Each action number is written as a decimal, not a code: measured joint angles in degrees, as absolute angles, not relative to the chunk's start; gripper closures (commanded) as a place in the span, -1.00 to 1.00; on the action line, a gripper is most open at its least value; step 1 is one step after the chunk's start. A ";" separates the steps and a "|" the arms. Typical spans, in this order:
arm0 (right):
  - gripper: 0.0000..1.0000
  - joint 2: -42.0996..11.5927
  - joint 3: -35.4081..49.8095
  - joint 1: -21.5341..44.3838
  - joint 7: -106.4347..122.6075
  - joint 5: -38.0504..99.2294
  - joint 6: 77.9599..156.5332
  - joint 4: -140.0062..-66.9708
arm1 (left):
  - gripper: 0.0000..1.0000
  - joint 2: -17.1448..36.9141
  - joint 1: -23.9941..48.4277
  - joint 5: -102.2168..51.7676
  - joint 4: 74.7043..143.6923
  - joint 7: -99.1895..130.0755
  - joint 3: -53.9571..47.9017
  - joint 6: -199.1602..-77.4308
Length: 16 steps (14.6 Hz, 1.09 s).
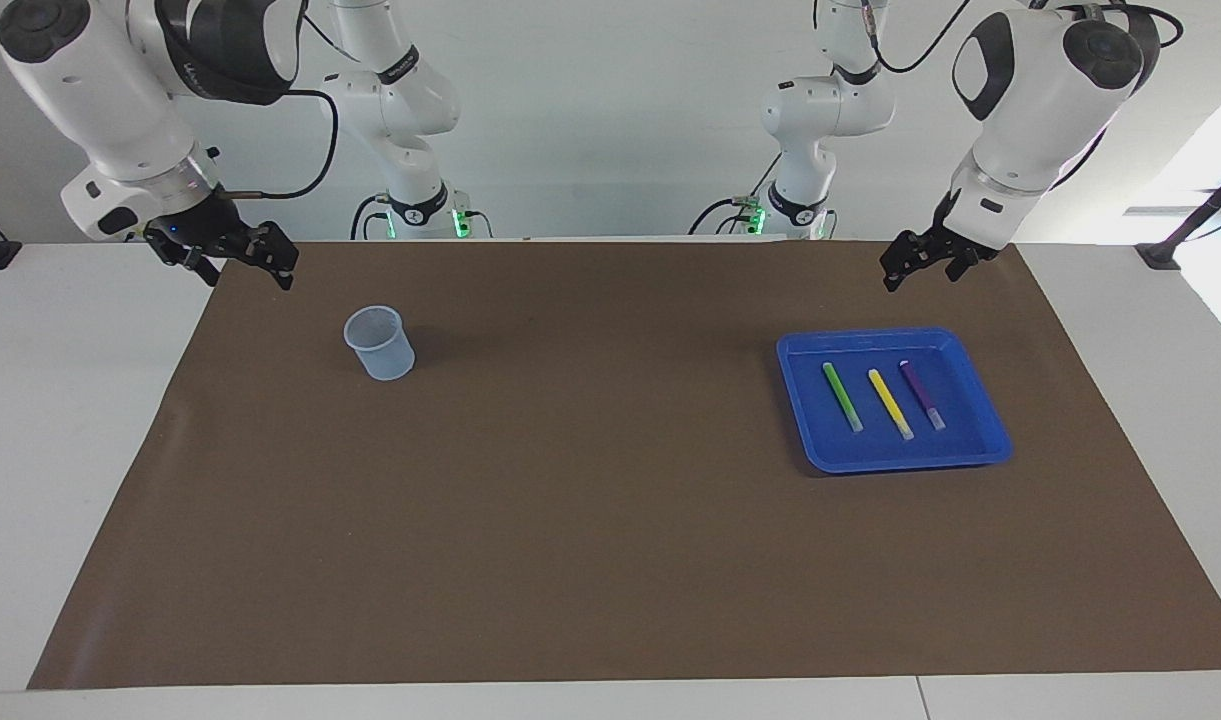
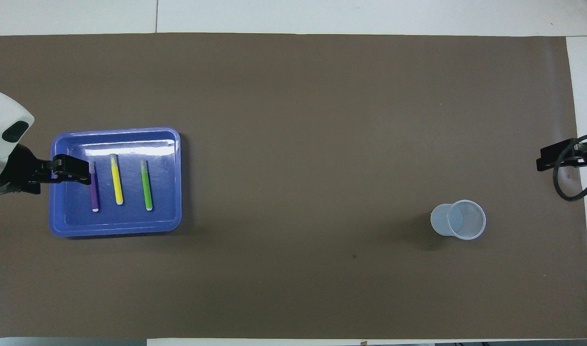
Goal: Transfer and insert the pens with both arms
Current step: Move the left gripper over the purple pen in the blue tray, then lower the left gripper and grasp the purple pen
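Pens, green (image 1: pixel 842 396), yellow (image 1: pixel 890 403) and purple (image 1: pixel 922 395), are lying side by side in the blue tray (image 1: pixel 980 445). The left gripper (image 1: pixel 927 262) is hovering open above the tray's robot-side edge; it should descend squarely over one pen. The right gripper (image 1: pixel 238 255) is waiting open near the cup (image 1: pixel 379 343).

obstacles: tray (image 1: pixel 980 455) rim around pens, cup (image 1: pixel 380 343) upright | clearance: open bench (image 1: pixel 590 500) between them
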<state>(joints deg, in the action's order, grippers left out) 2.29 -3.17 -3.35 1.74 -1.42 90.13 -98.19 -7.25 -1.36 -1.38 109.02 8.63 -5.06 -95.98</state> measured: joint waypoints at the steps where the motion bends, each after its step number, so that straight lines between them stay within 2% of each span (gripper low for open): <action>1: -1.00 2.29 -3.17 -3.35 1.74 -1.42 90.13 -98.19 | -1.00 -7.32 -2.48 -1.38 110.61 6.89 -5.05 -97.45; 6: -1.00 2.29 -3.17 -3.35 1.74 -1.42 90.12 -98.19 | -1.00 -6.30 -8.19 -1.28 118.90 -2.90 -4.87 -108.30; 11: -1.00 2.29 -3.17 -3.35 1.74 -1.42 90.13 -98.19 | -1.00 1.12 -10.25 -0.52 121.84 -5.52 -4.86 -120.41; 14: -1.00 2.29 -3.17 -3.35 1.74 -1.41 90.13 -98.19 | -1.00 3.55 -10.25 -0.37 124.67 -5.68 -4.88 -126.43; 16: -1.00 2.29 -3.17 -3.35 1.74 -1.41 90.13 -98.19 | -0.90 4.49 -10.25 1.33 125.54 -6.13 -4.88 -128.55</action>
<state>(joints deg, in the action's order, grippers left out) 2.29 -3.17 -3.35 1.74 -1.41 90.13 -98.19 4.49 -10.25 1.33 125.54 -6.13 -4.88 -128.55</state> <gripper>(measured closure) 0.000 0.000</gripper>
